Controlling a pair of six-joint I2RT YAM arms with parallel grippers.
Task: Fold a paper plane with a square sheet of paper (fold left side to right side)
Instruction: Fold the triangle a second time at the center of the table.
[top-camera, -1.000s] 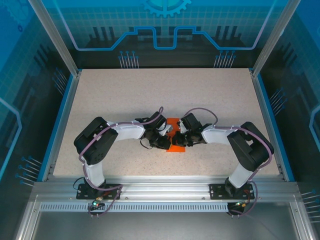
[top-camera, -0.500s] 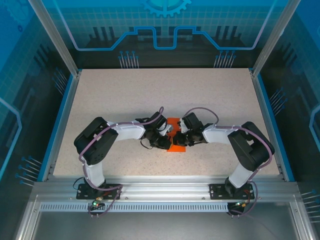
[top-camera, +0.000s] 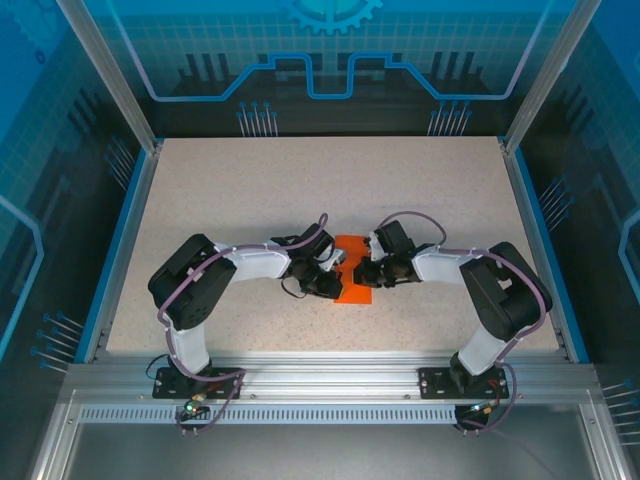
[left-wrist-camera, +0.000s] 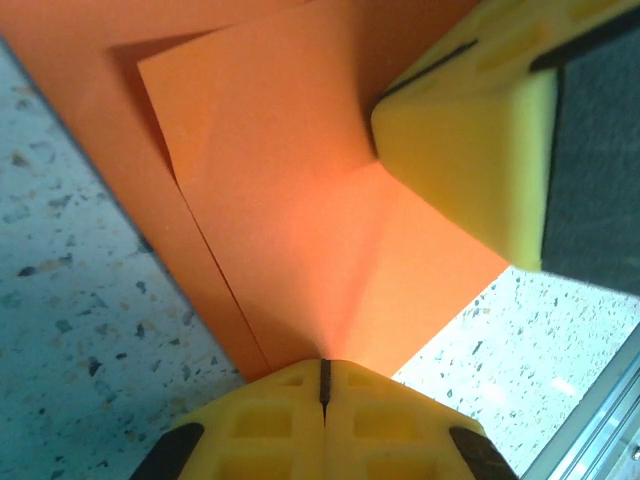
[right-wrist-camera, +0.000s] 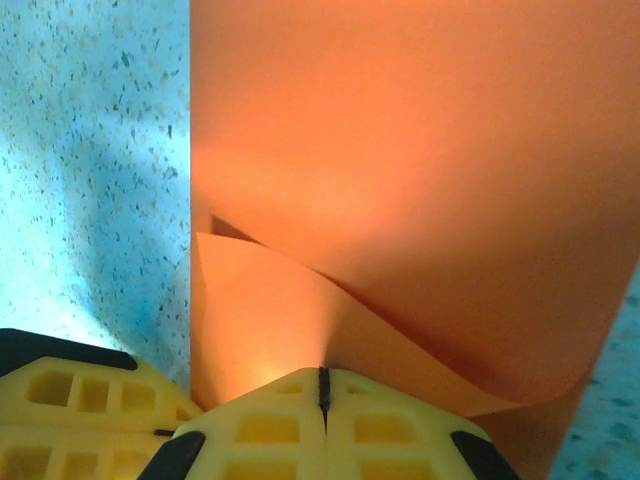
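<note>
**A:** What had changed from above?

**B:** Over the last 1 second we saw the right fingers (top-camera: 366, 272) draw back to the right. That left more of the square sheet of paper (top-camera: 352, 268) bare between the 2 arms. The left fingers (top-camera: 325, 281) had kept their place at the sheet's left edge, and the sheet lay near the middle of the bench (top-camera: 250, 190).

**A:** And from the left wrist?

**B:** There the left fingers (left-wrist-camera: 300, 400) were closed tight on the paper's near edge. The sheet (left-wrist-camera: 290, 220) showed creases and an overlapping layer. We took the yellow block touching it at the upper right for a right finger (left-wrist-camera: 460, 150).

**A:** From the right wrist?

**B:** The right fingers (right-wrist-camera: 290, 410) were pinched shut on a flap that curled up off the flat sheet (right-wrist-camera: 400, 150). The speckled bench (right-wrist-camera: 100, 150) lay to the left.

**A:** So what did that mean for the fold?

**B:** We judged that the flap was being carried rightward, as the task asks. It was lifted but not yet laid down, and its crease had not been pressed. With both sets of fingers gripping, a hard pull could have torn or skewed the sheet.
</note>
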